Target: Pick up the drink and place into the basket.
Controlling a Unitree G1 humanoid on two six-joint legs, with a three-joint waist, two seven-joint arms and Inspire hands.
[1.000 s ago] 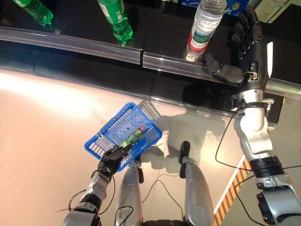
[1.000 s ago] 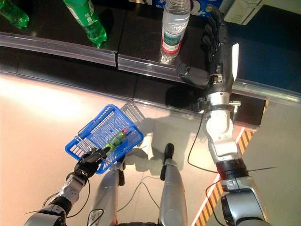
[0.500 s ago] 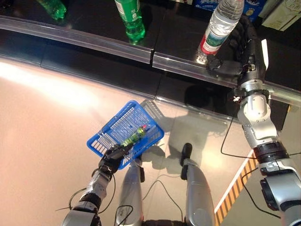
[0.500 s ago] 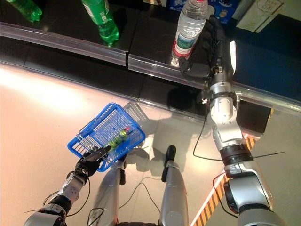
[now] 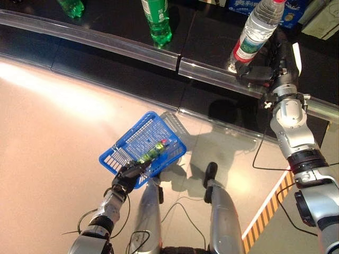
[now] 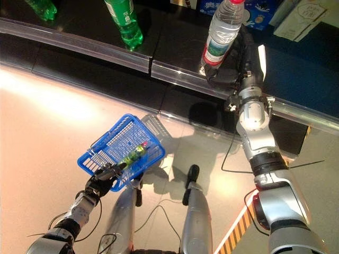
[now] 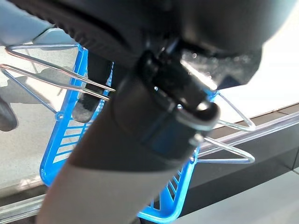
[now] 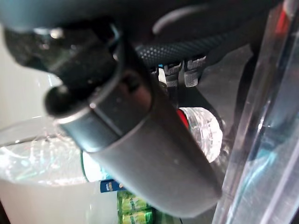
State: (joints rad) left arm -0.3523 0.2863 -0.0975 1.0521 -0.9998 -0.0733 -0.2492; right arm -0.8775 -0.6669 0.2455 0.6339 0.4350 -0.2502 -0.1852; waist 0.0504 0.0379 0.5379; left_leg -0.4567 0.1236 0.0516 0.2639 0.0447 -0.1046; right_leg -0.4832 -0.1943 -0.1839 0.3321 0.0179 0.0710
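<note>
Holding basket (image 5: pixel 142 144) low at my left, left hand (image 5: pixel 128 177) has fingers curled on its wire handle. Water bottle (image 5: pixel 254 34) stands upright on counter (image 5: pixel 122 45), long axis vertical, right hand (image 5: pixel 267 71) open beside its base, nearer by far.

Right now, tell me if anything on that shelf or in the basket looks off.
Nothing stands out. The clear water bottle and the green bottle stand upright on the shelf. A small green bottle lies in the blue basket, held by the left hand. The right hand is at the water bottle.
</note>
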